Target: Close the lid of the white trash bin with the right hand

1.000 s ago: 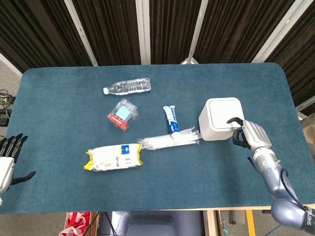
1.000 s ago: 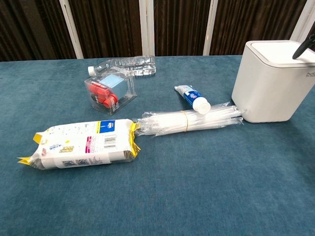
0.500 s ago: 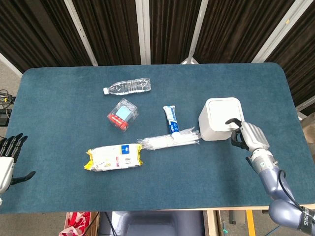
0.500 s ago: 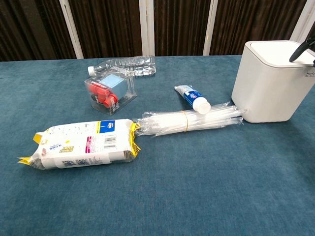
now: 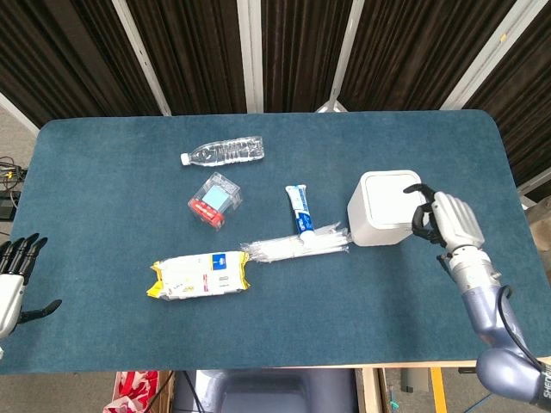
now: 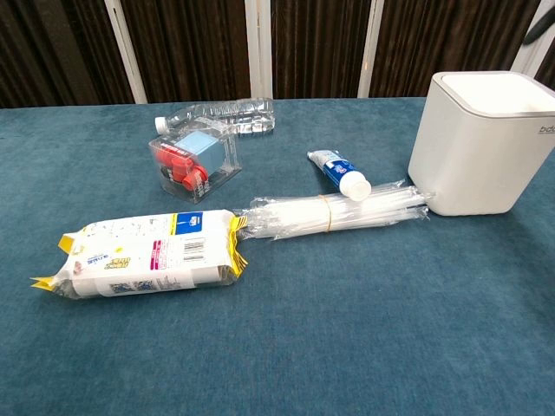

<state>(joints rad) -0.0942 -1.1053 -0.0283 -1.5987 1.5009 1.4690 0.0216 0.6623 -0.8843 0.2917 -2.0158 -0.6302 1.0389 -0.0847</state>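
The white trash bin (image 5: pixel 386 209) stands right of the table's middle, and its lid (image 6: pixel 497 92) lies flat on top. My right hand (image 5: pixel 449 220) hovers just beside the bin's right edge with its fingers bent toward the lid and nothing in them. The chest view shows only one dark fingertip (image 6: pixel 542 27), well above the bin (image 6: pixel 482 146). My left hand (image 5: pixel 12 279) hangs off the table's front left corner, fingers spread, holding nothing.
A bundle of clear straws (image 5: pixel 295 247) lies against the bin's left side, and a toothpaste tube lies a short way left of the bin. Further left are a wet-wipes pack (image 5: pixel 201 275), a clear box with red caps (image 5: pixel 214 201) and a water bottle (image 5: pixel 224 152).
My right hand has lifted off the bin's lid and shifted slightly right and away. In the chest view its fingertip has risen from the lid to the frame's top corner.
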